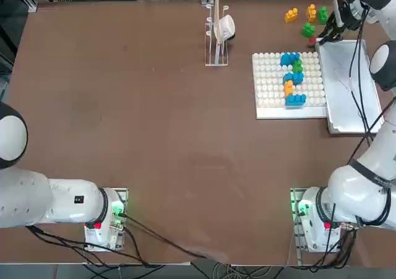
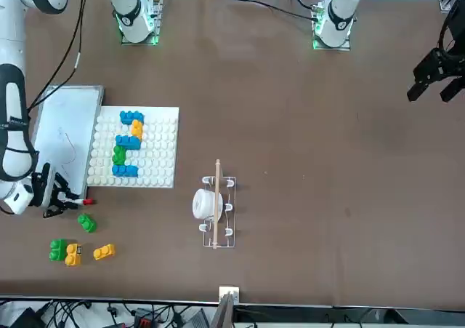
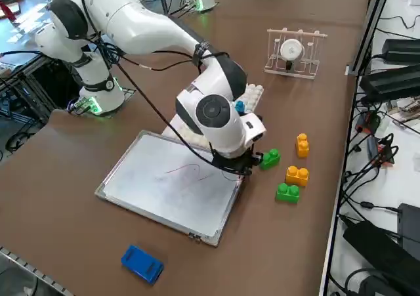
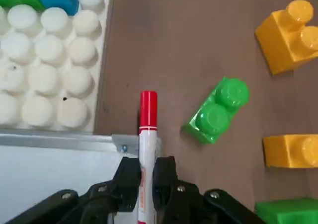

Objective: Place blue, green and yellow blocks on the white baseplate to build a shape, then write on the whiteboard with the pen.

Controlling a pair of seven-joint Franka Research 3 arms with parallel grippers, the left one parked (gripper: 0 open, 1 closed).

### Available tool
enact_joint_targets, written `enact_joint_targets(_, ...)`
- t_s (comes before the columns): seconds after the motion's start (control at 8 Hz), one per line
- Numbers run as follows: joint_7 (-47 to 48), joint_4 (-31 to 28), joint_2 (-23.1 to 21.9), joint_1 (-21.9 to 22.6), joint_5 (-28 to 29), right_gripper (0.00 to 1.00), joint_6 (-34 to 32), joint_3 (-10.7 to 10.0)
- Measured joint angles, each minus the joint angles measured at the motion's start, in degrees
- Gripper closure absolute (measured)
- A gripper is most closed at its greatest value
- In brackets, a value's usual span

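My right gripper (image 4: 147,165) is shut on the pen (image 4: 147,134), a white marker whose red end points past the whiteboard's (image 3: 151,191) far corner. Beside that tip lies a loose green block (image 4: 217,112). The whiteboard (image 1: 349,87) carries a thin red scribble (image 3: 187,171). Next to it, the white baseplate (image 1: 269,84) holds a column of blue (image 1: 289,59), green (image 1: 299,65) and yellow (image 1: 288,88) blocks. Loose yellow (image 3: 296,175) and green (image 3: 287,191) blocks lie on the table beyond the gripper (image 1: 323,35).
A small clear rack (image 1: 216,38) with a white object in it stands left of the baseplate. A chunky blue oblong object (image 3: 142,264) lies on the table beyond the whiteboard's outer end. Cables run along the table's far edge.
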Motion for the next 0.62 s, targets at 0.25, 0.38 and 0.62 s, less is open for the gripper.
enact_joint_targets(0.25,0.00,-0.19,-0.07,-0.29,0.00,0.82,-0.10,-0.10)
enact_joint_targets(0.38,0.00,-0.35,-0.18,-0.41,0.00,0.82,-0.35,-0.14)
enact_joint_targets(0.62,0.08,-1.52,-1.00,-0.73,0.08,0.82,-0.47,-0.19)
